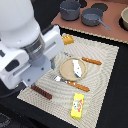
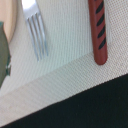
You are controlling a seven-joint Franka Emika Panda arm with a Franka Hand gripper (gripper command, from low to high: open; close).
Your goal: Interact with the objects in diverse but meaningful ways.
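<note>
A white-grey fish lies on the tan plate in the middle of the mat. The dark brown sausage rests near the mat's front edge on the exterior view's left. A yellow printed carton lies at the mat's front, and the orange bread loaf at its back. My arm's big white hand hangs over the mat's left side, above the sausage and the fork tines. One of its fingers shows in the exterior view and at the wrist view's left edge.
An orange-handled fork lies in front of the plate, and a matching knife behind it. Two grey pots and a bowl stand on a brown board at the back. Dark table surrounds the woven mat.
</note>
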